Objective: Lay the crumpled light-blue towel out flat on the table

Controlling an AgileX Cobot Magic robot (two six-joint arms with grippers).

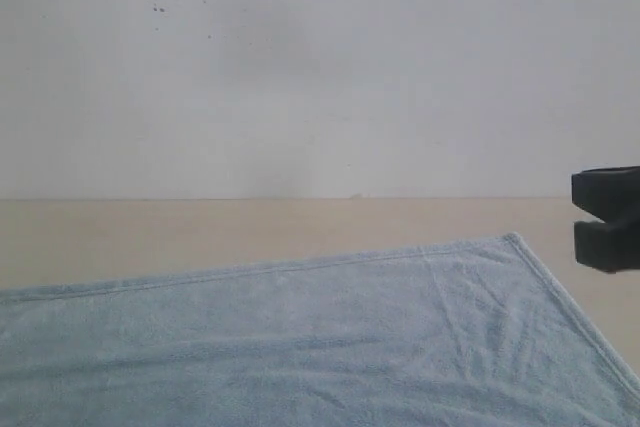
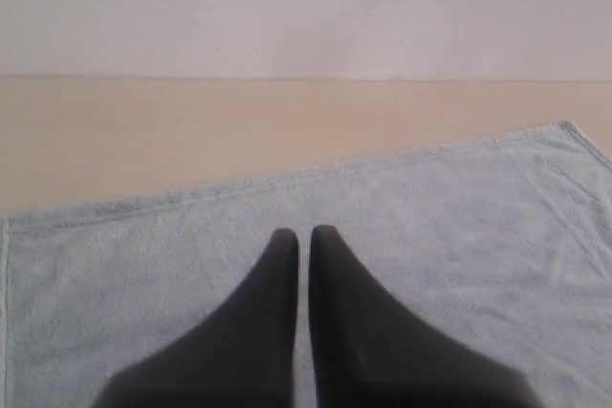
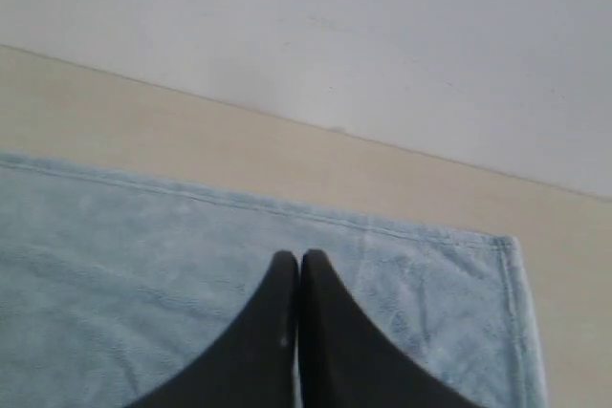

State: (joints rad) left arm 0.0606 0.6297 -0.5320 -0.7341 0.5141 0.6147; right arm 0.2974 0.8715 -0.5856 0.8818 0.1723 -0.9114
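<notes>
Towel (image 1: pixel 320 347) fills the exterior view's foreground, lying nearly flat on the beige desk (image 1: pixel 200 232), with faint creases toward its far right corner. Left wrist view: the left pincer (image 2: pixel 303 232) is pressed together, gripping nothing, poised over the cloth's middle. Right wrist view: the right pincer (image 3: pixel 298 257) is likewise pressed together and empty, near that corner. Risk, as I judge it: closed tips dragging across the pile would bunch the cloth up again
</notes>
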